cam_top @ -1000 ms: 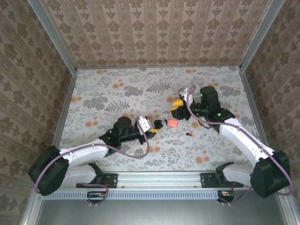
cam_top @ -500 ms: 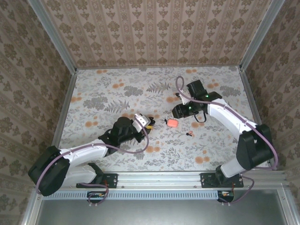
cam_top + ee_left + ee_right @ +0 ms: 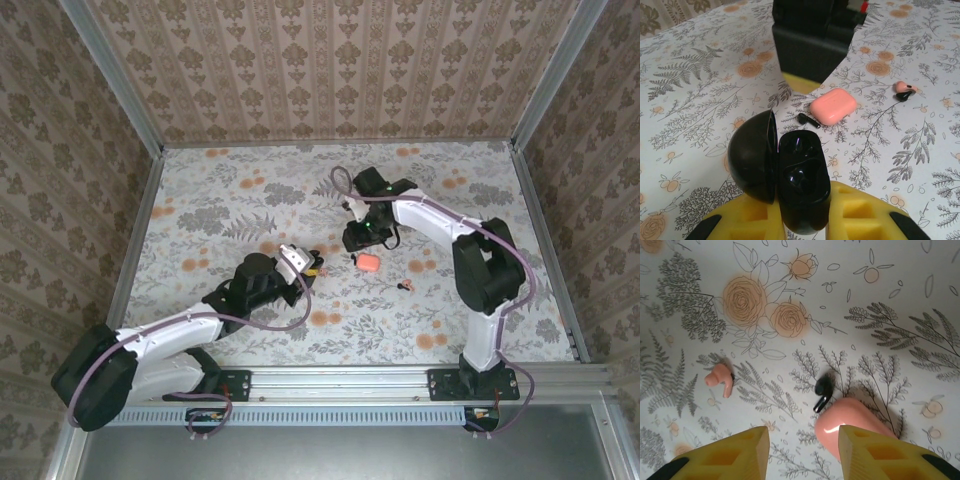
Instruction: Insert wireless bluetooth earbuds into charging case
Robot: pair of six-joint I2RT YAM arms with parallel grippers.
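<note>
Now the left jaws clamp an open black case [image 3: 802,185], while the right jaws hang part-open and empty over the closed pink case [image 3: 850,422] on the tabletop [image 3: 880,290], one pink earbud [image 3: 720,380] lying nearby.

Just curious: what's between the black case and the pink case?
A black earbud lies between the black case and pink case, in the left wrist view.

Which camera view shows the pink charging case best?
The left wrist view: the pink charging case lies whole and unobstructed, lid shut. The right wrist view has it partly behind a yellow gripper finger. In the top external view it is a small pink spot.
</note>
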